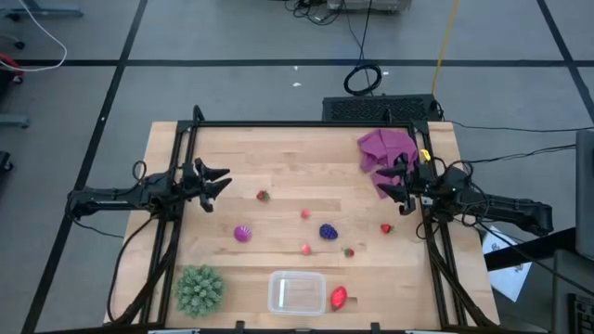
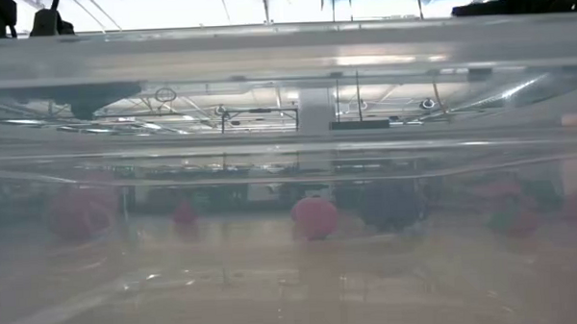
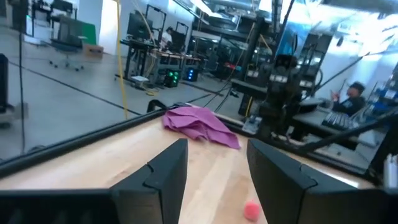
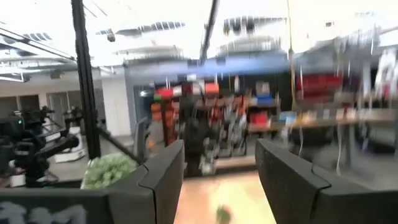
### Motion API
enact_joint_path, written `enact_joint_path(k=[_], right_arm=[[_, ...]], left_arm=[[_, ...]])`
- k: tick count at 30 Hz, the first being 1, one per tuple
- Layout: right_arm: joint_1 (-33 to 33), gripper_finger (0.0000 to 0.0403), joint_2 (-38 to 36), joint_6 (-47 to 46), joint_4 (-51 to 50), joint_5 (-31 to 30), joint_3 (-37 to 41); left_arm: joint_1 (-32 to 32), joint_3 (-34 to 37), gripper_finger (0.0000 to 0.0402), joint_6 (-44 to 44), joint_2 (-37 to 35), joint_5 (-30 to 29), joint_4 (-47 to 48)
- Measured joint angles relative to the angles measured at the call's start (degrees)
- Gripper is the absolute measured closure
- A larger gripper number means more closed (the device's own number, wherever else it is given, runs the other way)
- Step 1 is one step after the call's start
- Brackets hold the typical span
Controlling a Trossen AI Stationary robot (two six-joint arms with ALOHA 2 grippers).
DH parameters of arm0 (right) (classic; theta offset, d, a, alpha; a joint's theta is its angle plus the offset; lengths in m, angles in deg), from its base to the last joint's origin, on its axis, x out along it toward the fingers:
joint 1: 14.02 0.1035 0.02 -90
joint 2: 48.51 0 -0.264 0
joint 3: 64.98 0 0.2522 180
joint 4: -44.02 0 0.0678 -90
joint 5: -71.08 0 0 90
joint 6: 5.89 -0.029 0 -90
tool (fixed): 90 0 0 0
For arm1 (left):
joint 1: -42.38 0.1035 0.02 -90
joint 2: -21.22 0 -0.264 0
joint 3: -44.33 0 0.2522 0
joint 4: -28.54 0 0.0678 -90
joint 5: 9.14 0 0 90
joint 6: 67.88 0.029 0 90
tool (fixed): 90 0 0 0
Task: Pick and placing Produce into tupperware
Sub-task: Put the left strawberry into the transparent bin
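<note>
Both grippers, left gripper (image 1: 219, 184) and right gripper (image 1: 388, 183), hover spread and empty. Tupperware (image 1: 296, 292) sits front-centre, seemingly empty; take the big strawberry (image 1: 339, 297) beside it first.

Table (image 1: 278, 158) of pale, matt wooden planks; tupperware (image 1: 297, 292) clear glossy plastic; purple cloth (image 1: 385, 148) soft, crumpled.

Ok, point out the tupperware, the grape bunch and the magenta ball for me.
tupperware (image 1: 275, 293): high view, on its left wall.
grape bunch (image 1: 329, 231): high view, on the middle of the dark purple cluster.
magenta ball (image 1: 242, 234): high view, on the centre of the ball.
</note>
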Motion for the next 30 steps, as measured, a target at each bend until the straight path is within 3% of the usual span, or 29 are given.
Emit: enact_joint_path(k=[5,12,18,21,24,30], right_arm=[[0.0,0.0215,0.0,4.6,8.9,-0.2,0.0],[0.0,0.0215,0.0,7.9,9.0,-0.3,0.0],[0.0,0.0215,0.1,11.8,9.1,-2.0,-2.0],[0.0,0.0215,1.2,15.9,1.8,-5.2,-6.8],[0.0,0.0215,3.5,20.3,-8.6,-7.7,-17.4],[0.1,0.0215,15.8,22.6,-30.3,-9.5,-40.4]], left_arm=[[0.0,0.0,0.0229,0.3,0.0,2.7,1.0],[0.0,0.0,0.0229,-4.0,0.0,4.5,2.2],[0.0,-1.0,0.0229,2.0,0.0,-0.2,0.6],[0.0,-6.3,0.0229,7.9,0.0,-3.5,4.4],[0.0,-15.9,0.0229,10.6,0.0,-5.7,15.5],[0.0,-37.0,0.0229,3.4,4.0,-4.1,36.6]])
